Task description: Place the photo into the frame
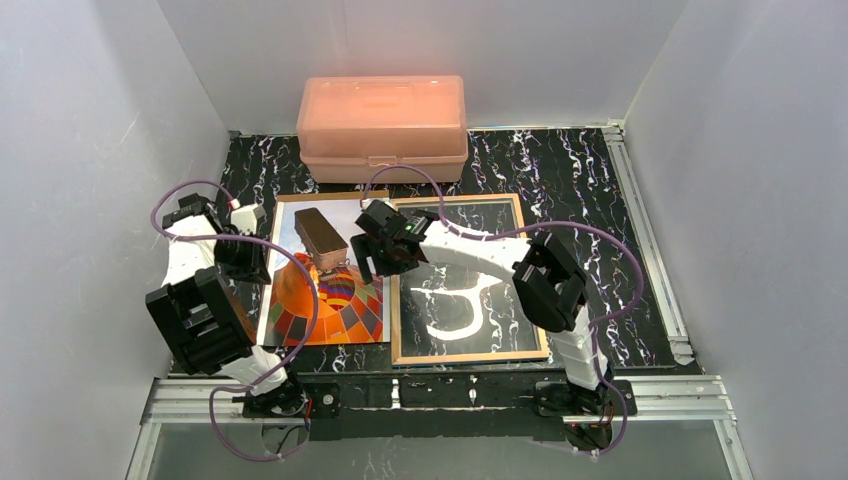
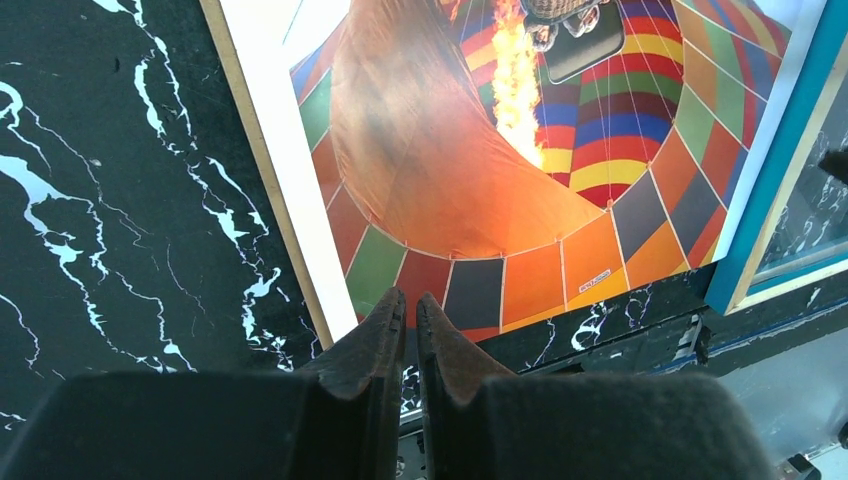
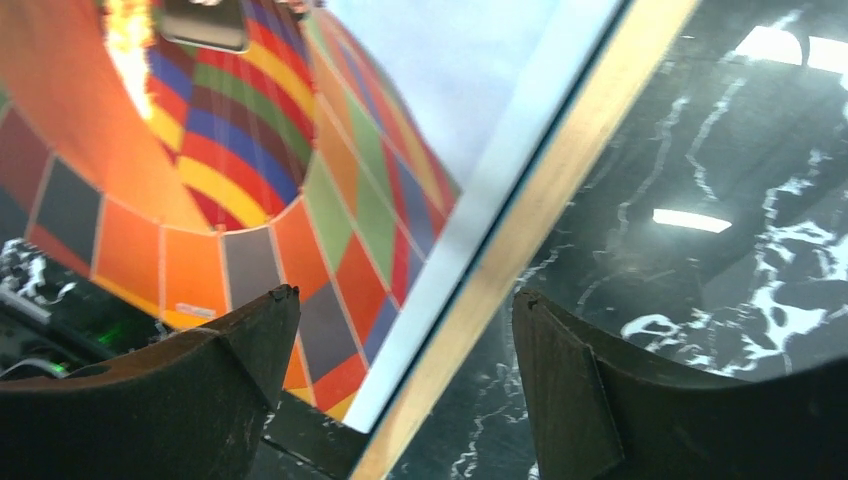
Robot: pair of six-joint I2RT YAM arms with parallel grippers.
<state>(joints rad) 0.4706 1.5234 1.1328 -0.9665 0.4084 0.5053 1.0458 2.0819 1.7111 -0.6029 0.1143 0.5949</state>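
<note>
The left claw (image 2: 410, 300) is sitting closed, its two dark fingers almost touching and nothing showing between them. In the left wrist view it is pointing up from the bottom centre, and its tips are lying at the near edge of the photo (image 2: 450, 180), close to that print's lower left corner.

The photo is lying flat on the black marbled desk (image 2: 100, 200), filling the upper middle of that view with orange, red and green checks. A thin tan strip is running along its white left border.

The right claw (image 3: 400, 300) is standing wide open and gripping nothing. One finger is showing at the lower left of the right wrist view and the other at the lower right. Between them the photo's right edge and the tan left rail of the frame (image 3: 560, 180) are running side by side, just beside each other.

In the top view the frame is lying flat at centre right, and its pane is showing dark marbling and white glare. The photo is lying outside the frame, immediately to its left. A salmon-pink box (image 1: 382, 115) is sitting at the top centre, behind both.
</note>
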